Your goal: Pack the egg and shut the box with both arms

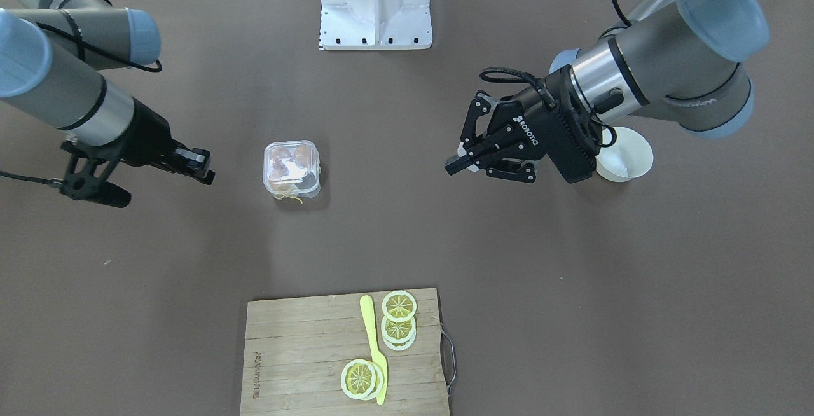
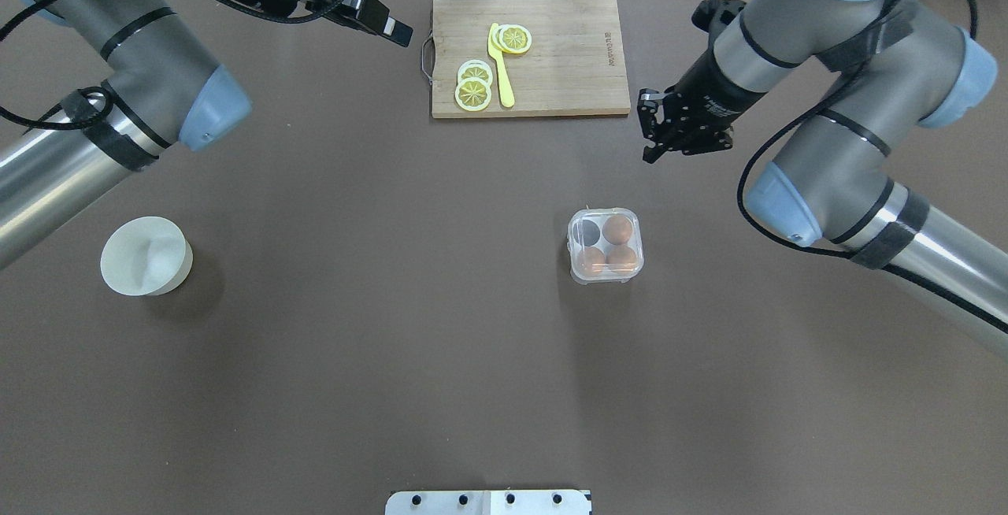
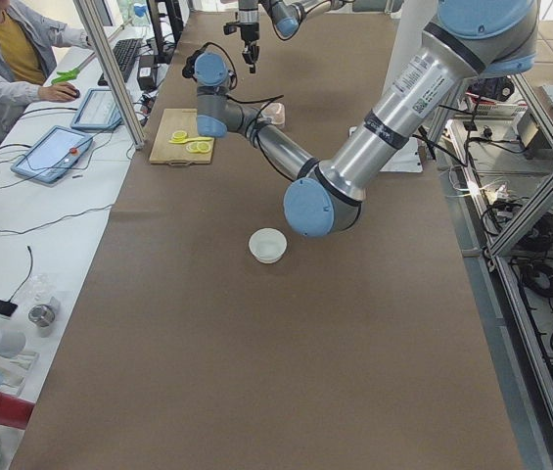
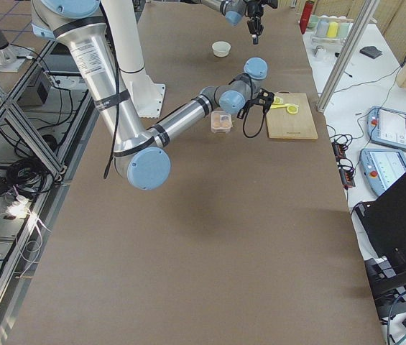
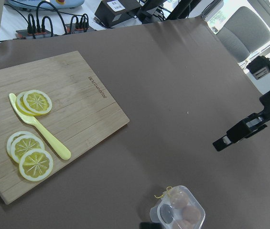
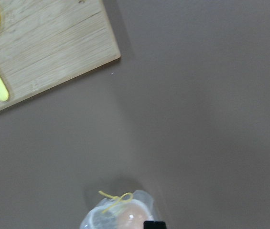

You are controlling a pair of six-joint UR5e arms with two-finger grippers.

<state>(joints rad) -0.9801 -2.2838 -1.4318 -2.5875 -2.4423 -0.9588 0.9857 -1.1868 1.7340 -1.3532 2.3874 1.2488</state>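
The small clear plastic four-cell egg box point(image 2: 605, 246) sits on the brown surface point(image 2: 394, 342) on my right-hand side. My right fingers point(image 1: 198, 165) are much the nearer pair. From them the box lies back toward my base and a little inward, apart from them with nothing between. My left fingers point(image 1: 467, 156) hang well off, across the middle. Both pairs are pressed together and hold nothing.

The box is roughly square, so it offers no long axis to line up on. Its thin yellow string point(image 1: 287, 196) marks the side facing away from my base, toward the wooden cutting board point(image 2: 567, 58). Three smooth brown eggs point(image 2: 618, 227) fill three cells and the fourth shows dark. The clear lid looks to be down over them, though I cannot tell whether it is latched. If it needs pressing, I judge the right arm should do it.
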